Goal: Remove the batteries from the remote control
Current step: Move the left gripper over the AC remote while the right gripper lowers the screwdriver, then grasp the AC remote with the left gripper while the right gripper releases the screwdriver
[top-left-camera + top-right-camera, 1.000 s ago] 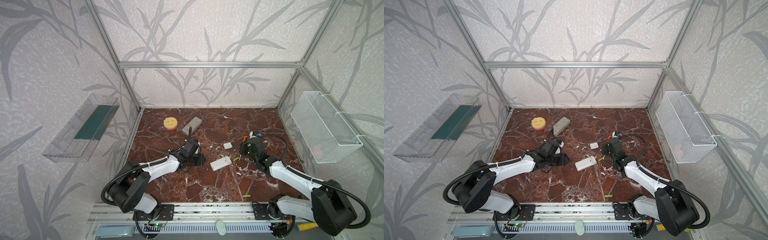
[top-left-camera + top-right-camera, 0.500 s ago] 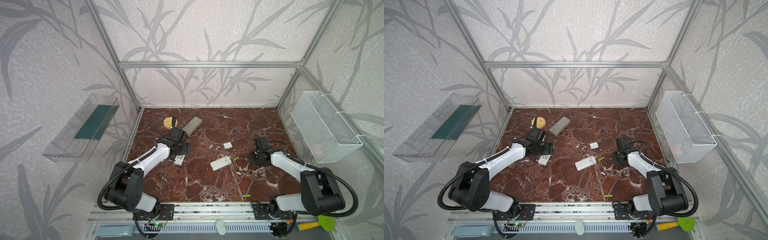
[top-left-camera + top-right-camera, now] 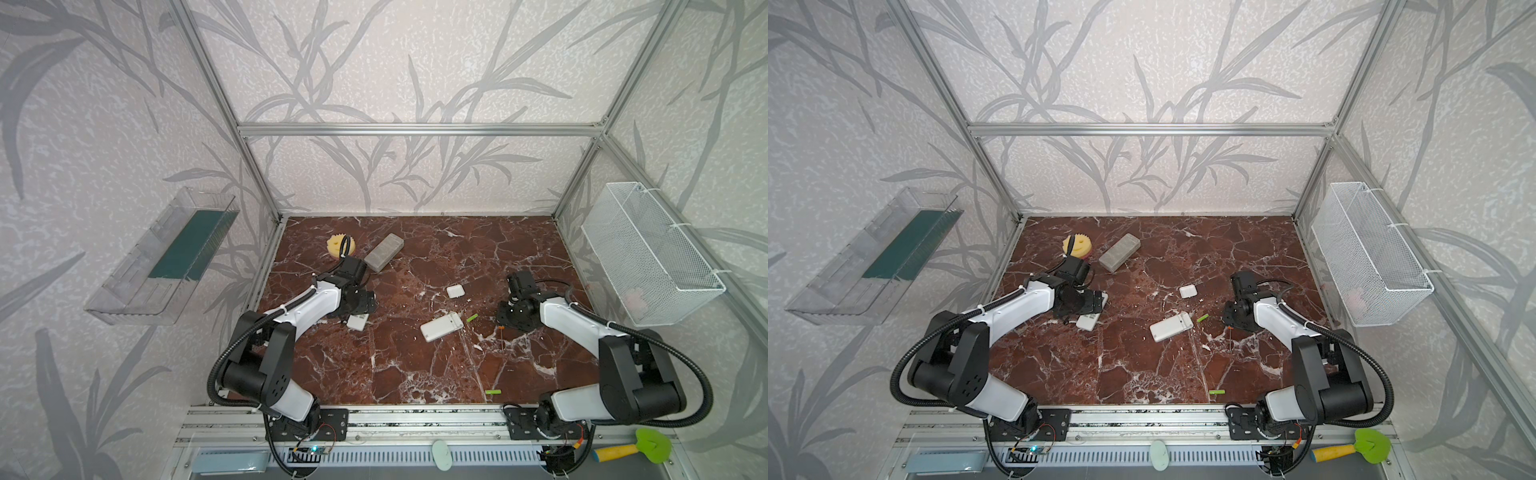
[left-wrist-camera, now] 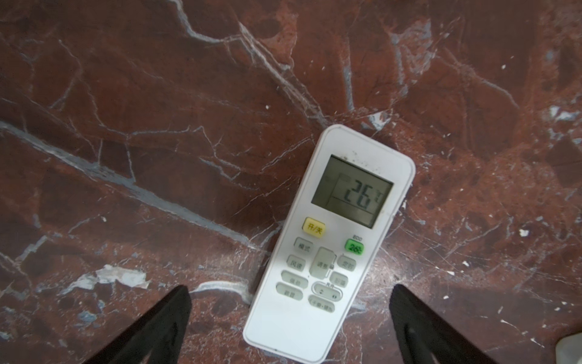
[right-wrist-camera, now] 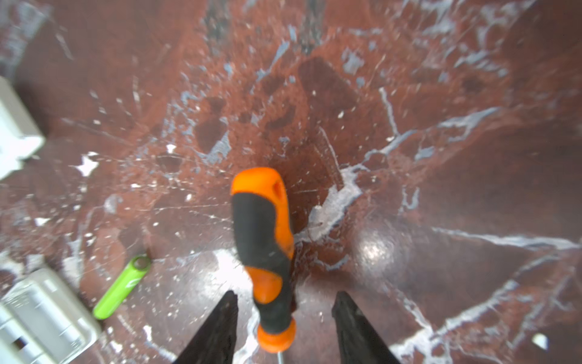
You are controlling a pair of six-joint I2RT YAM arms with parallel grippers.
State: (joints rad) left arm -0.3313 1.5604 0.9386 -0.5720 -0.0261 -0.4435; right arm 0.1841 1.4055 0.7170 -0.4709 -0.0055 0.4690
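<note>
R wrist cam: my fingers (image 5: 220, 327) stand apart w/ the orange-and-black screwdriver (image 5: 263, 249) handle btwn them, gap on both sides, so no grip. One lime-green battery (image 5: 121, 290) lies loose on the red marble worktop (image 5: 441, 157), just beside a white remote (image 5: 41, 315), ribbed recess facing up. Another white piece (image 5: 14, 132) is cut off at the frame edge, too blurred to ID.

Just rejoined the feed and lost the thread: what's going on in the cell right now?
Neither gripper holds anything. The left gripper, open, straddles a white air-conditioner remote lying face up, its display reading 26. The right gripper stands open around an orange-and-black screwdriver, clear of its handle. A second white remote lies back up with its battery bay open; one lime-green battery lies beside it, another battery near the front edge of the table.
</note>
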